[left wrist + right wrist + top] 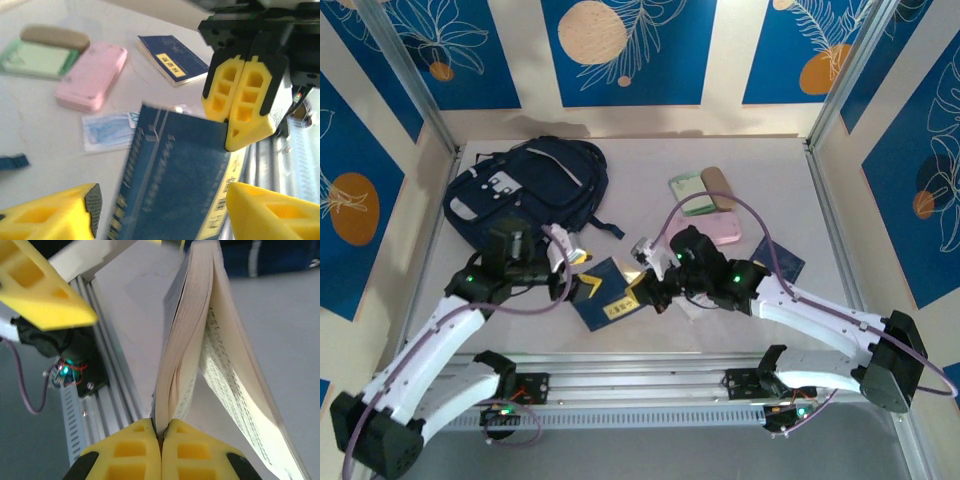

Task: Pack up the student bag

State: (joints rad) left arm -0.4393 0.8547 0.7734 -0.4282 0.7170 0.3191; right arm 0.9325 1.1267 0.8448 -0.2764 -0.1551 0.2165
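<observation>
The navy student bag (525, 190) lies at the back left of the table, its dark edge also at the top of the right wrist view (270, 257). A blue book with a yellow label (610, 297) is raised on edge between the arms. My right gripper (161, 432) is shut on a corner of the book (195, 335), pinching the cover and some pages while the other pages fan open. My left gripper (165, 215) is open, its fingers (65, 215) on either side of the book (175, 185) without touching it. The right gripper (240, 112) shows there clamped on the book's corner.
A pink case (715, 228), a green item (690, 192) and a tan item (718, 185) lie at the back right. A second blue book (780, 262) sits beside the right arm. A clear plastic packet (107, 131) lies near the held book. An aluminium rail (650, 375) runs along the near edge.
</observation>
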